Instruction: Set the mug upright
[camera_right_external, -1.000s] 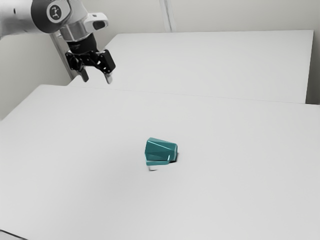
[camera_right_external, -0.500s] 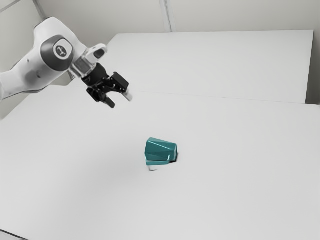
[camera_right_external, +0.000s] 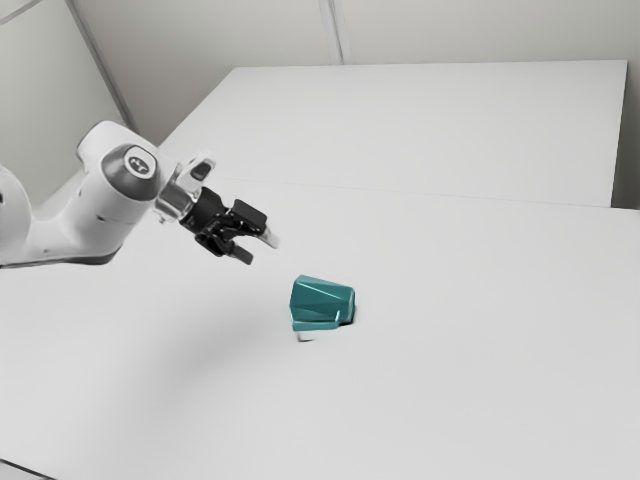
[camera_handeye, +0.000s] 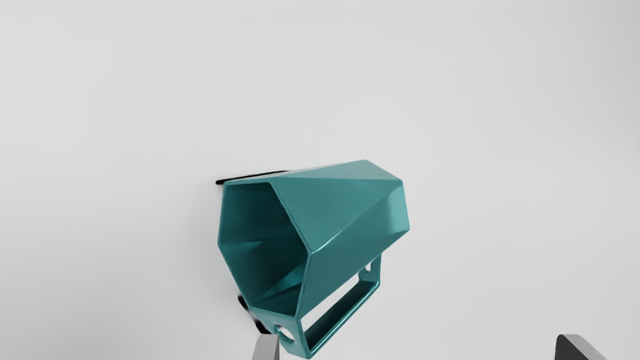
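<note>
There is one mug (camera_handeye: 320, 225), teal, and no count above one fits it in either view. It has one mouth (camera_handeye: 260, 245) and one handle (camera_handeye: 341, 313), and two round holes (camera_handeye: 286, 333) can be counted in that handle. Two black streaks (camera_handeye: 250, 177) lie by it. There is one robot arm (camera_right_external: 90, 225), with one hand (camera_right_external: 262, 251) at its end, and the hand has two fingers (camera_right_external: 240, 254). One round emblem (camera_right_external: 139, 164) is visible on the arm. One worktop (camera_right_external: 450, 350) carries the single mug.
</note>
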